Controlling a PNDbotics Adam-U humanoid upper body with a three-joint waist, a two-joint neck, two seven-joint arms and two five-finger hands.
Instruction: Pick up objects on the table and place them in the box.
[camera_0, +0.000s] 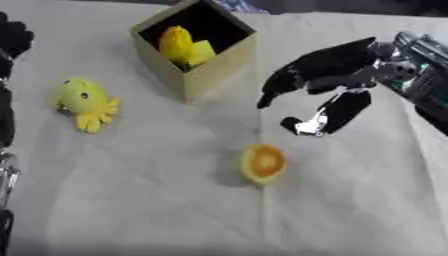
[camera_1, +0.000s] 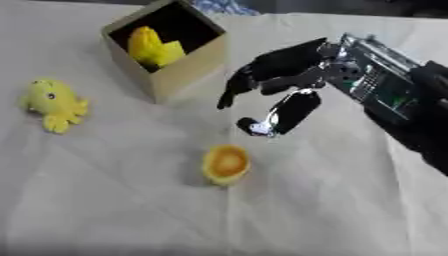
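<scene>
An open cardboard box stands at the back centre with a yellow toy inside it. To its left on the cloth lies a yellow octopus plush. In front, near the middle, sits an orange half, cut face showing. My right hand hovers open above the table, right of the box and behind the orange half, fingers spread toward the left and the thumb pointing down; it holds nothing. My left hand shows only at the upper left edge as a dark shape.
A beige cloth covers the table. My left arm runs down the left edge. A patterned object peeks out behind the box.
</scene>
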